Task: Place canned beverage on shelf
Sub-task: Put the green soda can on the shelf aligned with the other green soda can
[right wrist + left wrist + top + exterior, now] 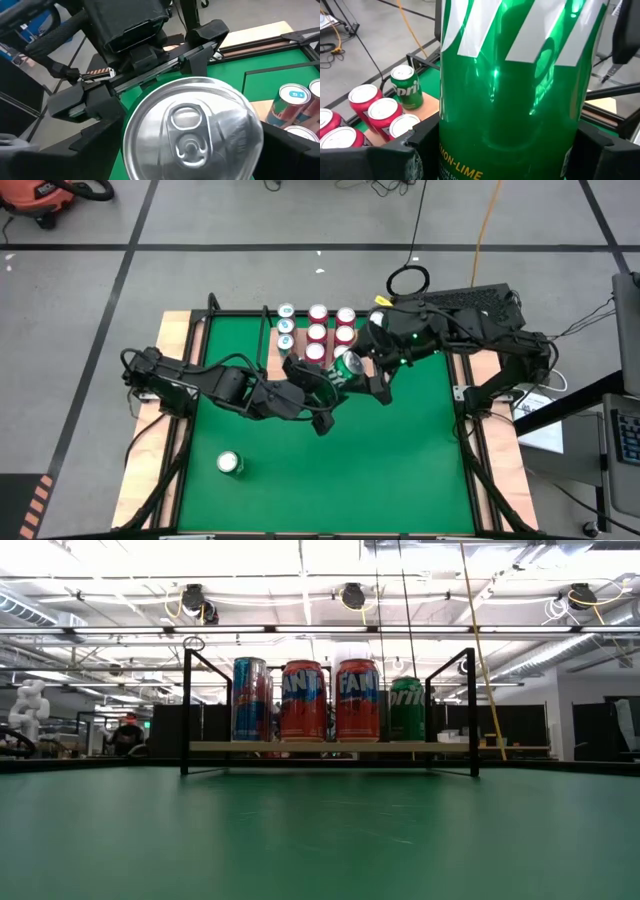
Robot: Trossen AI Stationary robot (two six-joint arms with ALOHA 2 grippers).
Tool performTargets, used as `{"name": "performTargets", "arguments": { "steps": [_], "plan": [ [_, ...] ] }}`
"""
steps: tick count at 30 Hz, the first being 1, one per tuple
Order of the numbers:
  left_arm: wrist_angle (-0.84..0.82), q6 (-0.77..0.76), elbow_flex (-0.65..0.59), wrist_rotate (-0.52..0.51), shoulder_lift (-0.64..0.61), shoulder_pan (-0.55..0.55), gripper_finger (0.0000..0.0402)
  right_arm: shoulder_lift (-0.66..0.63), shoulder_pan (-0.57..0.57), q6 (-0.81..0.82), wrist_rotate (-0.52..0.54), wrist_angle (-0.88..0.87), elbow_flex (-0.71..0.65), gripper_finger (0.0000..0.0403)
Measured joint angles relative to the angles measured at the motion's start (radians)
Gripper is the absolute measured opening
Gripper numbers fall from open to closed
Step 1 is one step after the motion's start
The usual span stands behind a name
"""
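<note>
Clamping the green can [347, 366] just beside the shelf [300, 340], the left gripper [325, 380] pinches it; the right gripper [368, 372] holds it too. Tugging could topple shelved cans [317, 332].

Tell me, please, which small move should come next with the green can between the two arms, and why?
Probably the left gripper should let go. The left gripper clamps the green can by its sides, as the left wrist view shows, while the right fingers grip it near its top. Then the right arm can carry the can to the shelf, where other cans already stand.
</note>
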Motion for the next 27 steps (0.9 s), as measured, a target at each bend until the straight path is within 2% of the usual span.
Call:
{"name": "performTargets", "arguments": {
  "steps": [4, 10, 16, 21, 25, 27],
  "plan": [
    [-0.024, -0.006, 0.0, -0.007, -0.001, 0.002, 0.0286, 0.001, -0.02, 0.001, -0.006, 0.005, 0.0, 0.0346],
    [-0.043, -0.009, 0.0, -0.017, -0.001, 0.005, 0.0299, 0.005, -0.047, -0.002, -0.037, -0.004, 0.0, 0.0289],
    [-0.041, -0.008, 0.0, -0.02, -0.001, 0.008, 0.0331, 0.006, -0.064, -0.003, -0.059, -0.013, 0.0, 0.0288],
    [-0.05, -0.05, 0.0, -0.022, -0.019, 0.009, 0.0362, 0.006, -0.082, -0.135, -0.061, -0.081, -0.002, 0.0295],
    [-0.061, -0.089, 0.0, 0.003, -0.05, 0.01, 0.0381, -0.008, -0.12, -0.242, -0.155, -0.147, -0.002, 0.0291],
    [-0.083, -0.111, 0.0, 0.006, -0.059, 0.011, 0.0385, -0.01, -0.143, -0.288, -0.169, -0.17, -0.001, 0.0291]
  ]
}}
